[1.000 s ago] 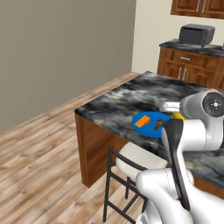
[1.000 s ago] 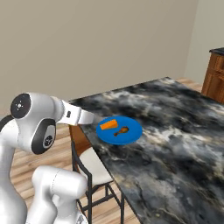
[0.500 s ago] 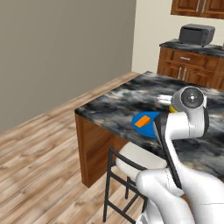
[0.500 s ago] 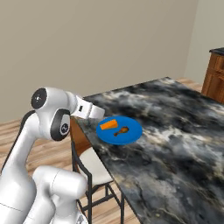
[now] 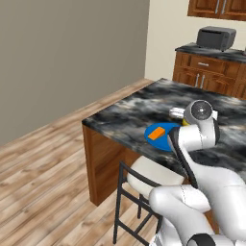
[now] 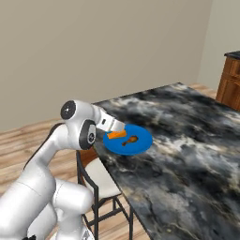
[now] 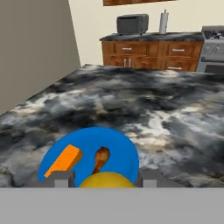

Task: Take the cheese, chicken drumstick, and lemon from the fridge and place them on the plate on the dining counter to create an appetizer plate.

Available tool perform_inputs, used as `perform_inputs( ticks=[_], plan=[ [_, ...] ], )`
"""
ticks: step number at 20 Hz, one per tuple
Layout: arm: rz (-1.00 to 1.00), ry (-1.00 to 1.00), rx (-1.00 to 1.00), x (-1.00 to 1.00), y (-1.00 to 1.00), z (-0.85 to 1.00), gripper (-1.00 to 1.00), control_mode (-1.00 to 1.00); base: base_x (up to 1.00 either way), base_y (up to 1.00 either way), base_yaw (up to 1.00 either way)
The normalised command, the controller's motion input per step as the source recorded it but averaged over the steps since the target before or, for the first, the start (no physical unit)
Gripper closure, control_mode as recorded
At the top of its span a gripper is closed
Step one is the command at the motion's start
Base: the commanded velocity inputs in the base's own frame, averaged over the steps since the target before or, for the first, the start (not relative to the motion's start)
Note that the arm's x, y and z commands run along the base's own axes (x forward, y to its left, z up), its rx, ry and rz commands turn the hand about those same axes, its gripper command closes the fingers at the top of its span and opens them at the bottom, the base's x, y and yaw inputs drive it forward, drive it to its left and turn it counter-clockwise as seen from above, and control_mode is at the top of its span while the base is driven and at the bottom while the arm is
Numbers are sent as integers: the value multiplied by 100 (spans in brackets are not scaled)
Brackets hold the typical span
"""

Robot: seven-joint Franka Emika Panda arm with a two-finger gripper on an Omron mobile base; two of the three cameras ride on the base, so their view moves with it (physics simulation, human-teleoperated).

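Your gripper [image 7: 106, 178] is closed around the small round bright yellow lemon [image 7: 107, 180], held between its fingertips [image 7: 61, 177] just above the near edge of the plate. Below stretches the large black-and-grey marbled stone dining counter [image 7: 166, 109]. On it, near the corner, sits the flat round bright blue plate [image 7: 120, 151]. The plate holds the small bright orange cheese wedge [image 7: 65, 160] and, just beside it, the small reddish-brown chicken drumstick [image 7: 100, 159]. The lemon is likely light, firm and smooth; being round, it may roll once released, so set it down flat, gripped across its middle.
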Motion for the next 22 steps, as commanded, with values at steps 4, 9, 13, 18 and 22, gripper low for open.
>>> perform_inputs(
  ticks=[4, 9, 13, 18, 22],
  plan=[
    [0, 0, 5, 54, -13, -59, 100, -100, 0, 0, 0],
    [0, 0, 2, 46, 0, -33, 100, -100, 0, 0, 0],
    [-1, 0, 1, 50, 0, -14, 100, -100, 0, 0, 0],
    [-2, 0, 1, 39, 0, -17, 100, -100, 0, 0, 0],
    [-3, 0, 0, 23, 0, -27, 100, -100, 0, 0, 0]
  ],
)
